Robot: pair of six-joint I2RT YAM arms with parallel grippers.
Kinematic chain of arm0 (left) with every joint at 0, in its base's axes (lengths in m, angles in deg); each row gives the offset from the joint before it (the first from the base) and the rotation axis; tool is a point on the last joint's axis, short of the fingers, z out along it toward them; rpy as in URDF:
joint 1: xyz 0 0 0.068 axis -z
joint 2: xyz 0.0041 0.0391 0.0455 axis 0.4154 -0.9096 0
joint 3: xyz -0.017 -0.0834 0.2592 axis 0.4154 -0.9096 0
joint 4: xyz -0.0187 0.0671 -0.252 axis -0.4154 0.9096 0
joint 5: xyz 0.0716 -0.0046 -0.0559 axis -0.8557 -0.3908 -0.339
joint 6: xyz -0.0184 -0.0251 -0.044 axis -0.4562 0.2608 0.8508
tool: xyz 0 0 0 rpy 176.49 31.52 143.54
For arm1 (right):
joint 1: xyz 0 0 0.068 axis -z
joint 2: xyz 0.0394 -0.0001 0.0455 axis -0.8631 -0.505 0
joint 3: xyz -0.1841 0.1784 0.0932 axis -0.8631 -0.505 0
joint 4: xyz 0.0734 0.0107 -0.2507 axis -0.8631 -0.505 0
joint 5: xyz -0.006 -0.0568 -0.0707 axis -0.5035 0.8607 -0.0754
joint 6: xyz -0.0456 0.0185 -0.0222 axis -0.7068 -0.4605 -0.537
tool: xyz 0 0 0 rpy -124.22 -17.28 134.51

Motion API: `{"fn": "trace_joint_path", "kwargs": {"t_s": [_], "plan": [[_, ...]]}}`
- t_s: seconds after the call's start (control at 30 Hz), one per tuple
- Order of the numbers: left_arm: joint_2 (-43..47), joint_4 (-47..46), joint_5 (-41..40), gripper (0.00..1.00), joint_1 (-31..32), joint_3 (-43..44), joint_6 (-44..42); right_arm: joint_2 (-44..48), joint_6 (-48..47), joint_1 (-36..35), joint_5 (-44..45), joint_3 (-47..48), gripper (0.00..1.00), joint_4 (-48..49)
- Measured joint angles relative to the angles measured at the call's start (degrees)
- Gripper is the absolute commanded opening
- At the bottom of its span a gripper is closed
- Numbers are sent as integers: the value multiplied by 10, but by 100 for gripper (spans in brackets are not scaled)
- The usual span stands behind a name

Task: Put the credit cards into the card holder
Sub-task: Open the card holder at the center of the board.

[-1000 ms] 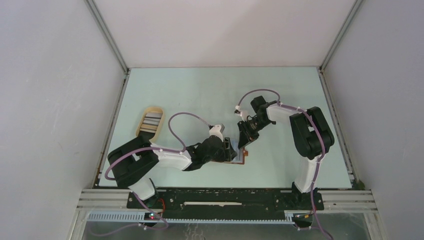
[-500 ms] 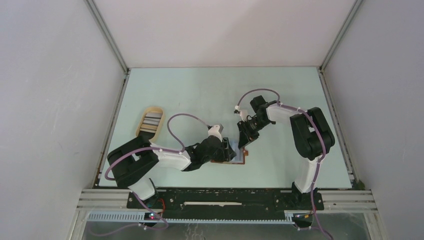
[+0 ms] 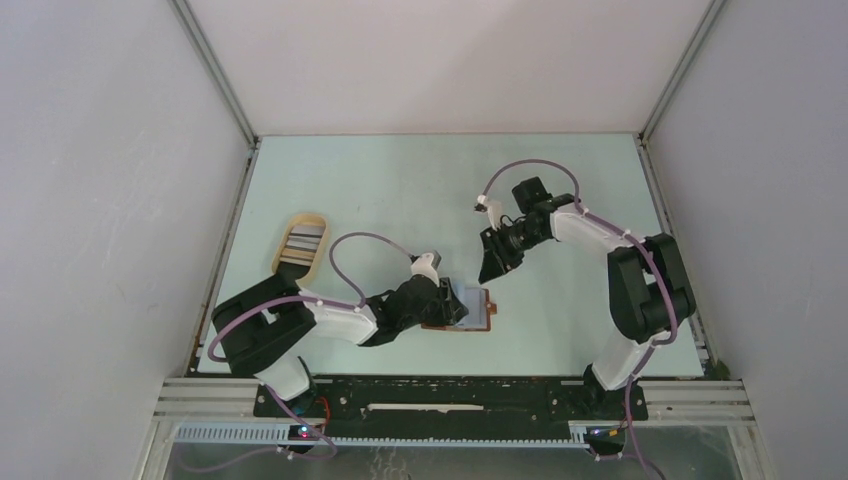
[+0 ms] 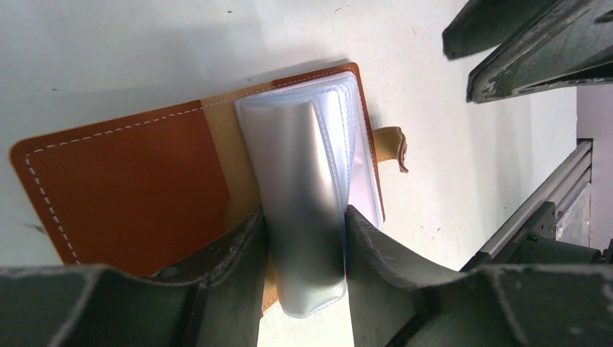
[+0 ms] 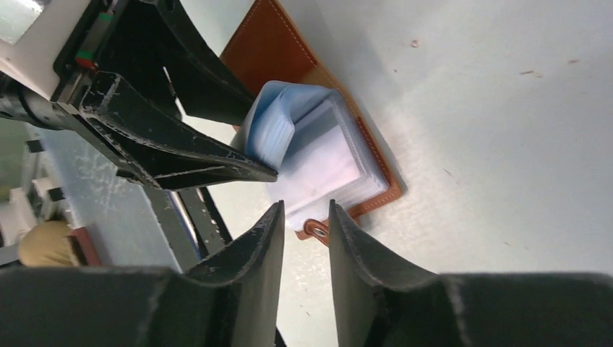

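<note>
Card holder point(image 3: 478, 312) at lower centre of top view. Lies open on pale table point(image 3: 400, 190), brown cover flat, clear sleeves point(image 4: 303, 166) bowed upward. Left gripper point(image 3: 452, 305) over its left half. Pinches sleeve stack between both fingers. Right gripper point(image 3: 492, 270) just up-right in frame. Sits near holder's far edge, fingers slightly apart, nothing between. Farther, upper left: oval tray point(image 3: 300, 216) with credit cards point(image 3: 302, 240) inside, well apart from both grippers.

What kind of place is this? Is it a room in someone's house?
Probably not a house: it looks like a robot test booth. Plain white wall panels box in a pale green tabletop, silver metal rails frame it, and two white-and-black robot arms are bolted at its near edge.
</note>
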Motion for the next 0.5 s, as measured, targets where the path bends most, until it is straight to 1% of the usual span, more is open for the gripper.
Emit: {"fn": "trace_joint_path", "kwargs": {"t_s": [0.1,0.2,0.33,0.5], "plan": [[1,-17,9,45,-4,-10,5,-20,8,-7,-18,0,16,4],[1,-38,17,46,-8,-22,11,-59,19,-12,-27,0,10,7],[1,-55,29,48,-10,-30,14,-96,33,-19,-30,0,8,9],[0,-79,52,58,-10,-38,16,-106,48,-41,-37,6,8,15]]}}
